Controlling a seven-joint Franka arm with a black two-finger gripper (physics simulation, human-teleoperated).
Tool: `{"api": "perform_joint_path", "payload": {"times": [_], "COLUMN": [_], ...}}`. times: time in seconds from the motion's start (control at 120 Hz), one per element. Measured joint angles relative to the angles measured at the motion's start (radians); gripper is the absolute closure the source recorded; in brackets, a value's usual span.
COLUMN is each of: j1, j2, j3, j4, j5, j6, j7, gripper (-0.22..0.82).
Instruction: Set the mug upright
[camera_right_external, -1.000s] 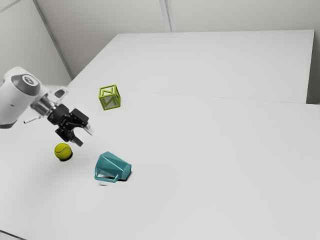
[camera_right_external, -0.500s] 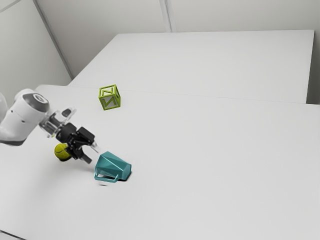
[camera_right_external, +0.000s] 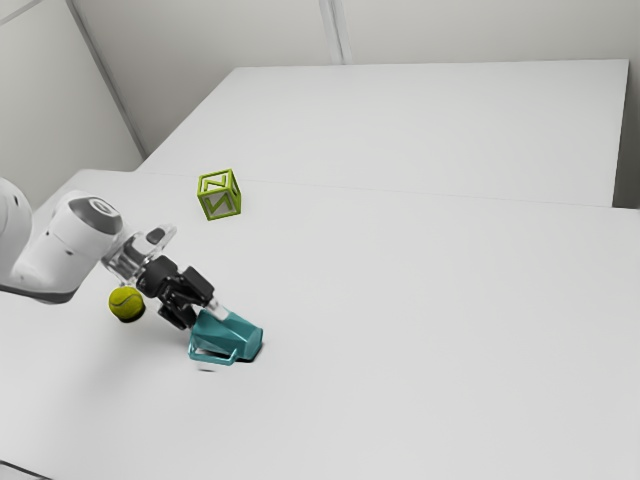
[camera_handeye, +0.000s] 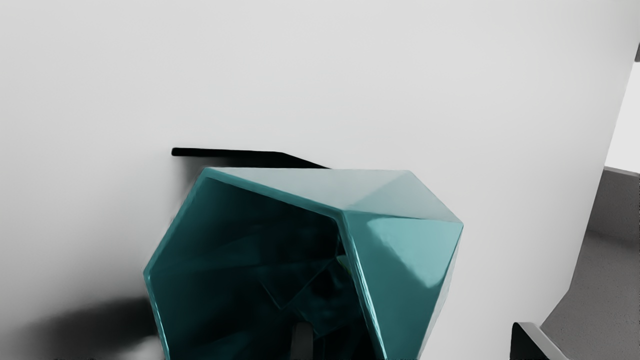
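1. The teal mug (camera_right_external: 237, 338) lies on its side on the white table (camera_right_external: 420, 330), not upright.
2. Its mouth faces the black gripper (camera_right_external: 206, 316), and its base points toward the exterior view's right.
3. The handle (camera_right_external: 214, 359) is on the side of the mug nearer the exterior camera, low by the tabletop.
4. The jaws are released and stand spread, with 2 fingers well apart and nothing clamped between them.
5. In the wrist view, 1 finger (camera_handeye: 302, 342) shows against the dark hollow of the mug, at its mouth; the other finger (camera_handeye: 520, 345) is outside, past the mug's faceted wall.
6. So 1 side wall of the mug lies between the 2 fingers, with a gap between that wall and the outer finger. Whether the finger at the mouth touches the mug, I cannot tell.
7. Also on the table are 1 yellow ball (camera_right_external: 126, 303), near the gripper, and 1 green-edged block (camera_right_external: 219, 196), well apart from the mug.
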Motion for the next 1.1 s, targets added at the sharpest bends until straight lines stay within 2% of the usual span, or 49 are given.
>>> {"api": "perform_joint_path", "payload": {"times": [0.167,0.317,0.542,0.733,0.908,1.025,1.1], "j1": [0.001,-0.001,0.001,-0.025,-0.125,-0.264,-0.311], "j2": [-0.031,-0.041,-0.068,-0.158,-0.242,-0.259,-0.255], "j3": [-0.009,-0.021,-0.023,-0.042,-0.07,-0.081,-0.083], "j4": [-0.002,0.002,0.007,0.006,-0.002,-0.008,-0.009], "j5": [-0.002,-0.002,0.005,0.096,0.367,0.605,0.736], "j6": [0.001,0.0,-0.002,0.045,0.182,0.253,0.294], "j7": [-0.015,-0.029,-0.047,-0.071,-0.117,-0.18,-0.227], "gripper": [0.57,0.69,0.75,0.77,0.78,0.78,0.78]}}
